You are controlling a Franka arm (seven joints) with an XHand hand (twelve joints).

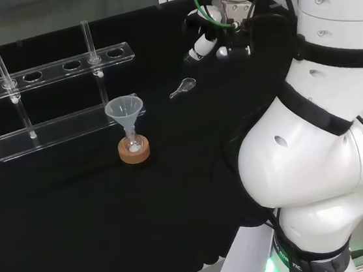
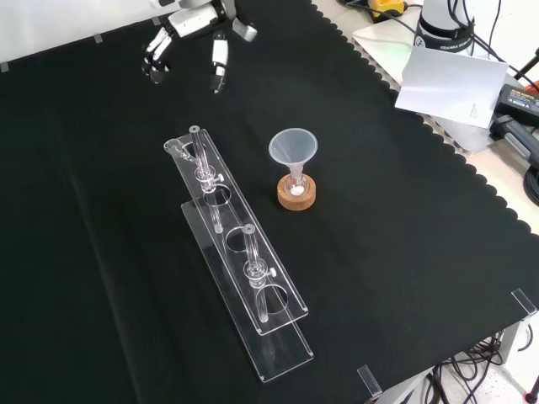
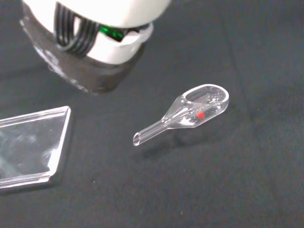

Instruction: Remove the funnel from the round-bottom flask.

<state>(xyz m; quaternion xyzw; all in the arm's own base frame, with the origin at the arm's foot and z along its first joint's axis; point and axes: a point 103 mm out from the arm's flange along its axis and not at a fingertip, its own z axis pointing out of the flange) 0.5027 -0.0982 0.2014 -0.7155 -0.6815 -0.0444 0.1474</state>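
A clear plastic funnel (image 1: pixel 124 110) (image 2: pixel 293 147) stands upright with its stem in the neck of a small round-bottom flask (image 1: pixel 133 143) (image 2: pixel 296 187). The flask rests on a cork ring (image 1: pixel 134 154) (image 2: pixel 297 199) in the middle of the black cloth and has a little white matter at its bottom. The hand (image 1: pixel 204 43) (image 2: pixel 192 34) hovers well away from the funnel, to its upper right in the head view and at the upper left in the front view. Its fingers (image 2: pixel 218 66) hang relaxed and apart, with nothing in them.
A clear test-tube rack (image 1: pixel 52 98) (image 2: pixel 240 269) holding two tubes stands beside the flask. A small glass scoop (image 1: pixel 184 87) (image 3: pixel 192 111) with a red speck lies on the cloth under the hand. The arm's white links (image 1: pixel 325 126) stand at the head view's right.
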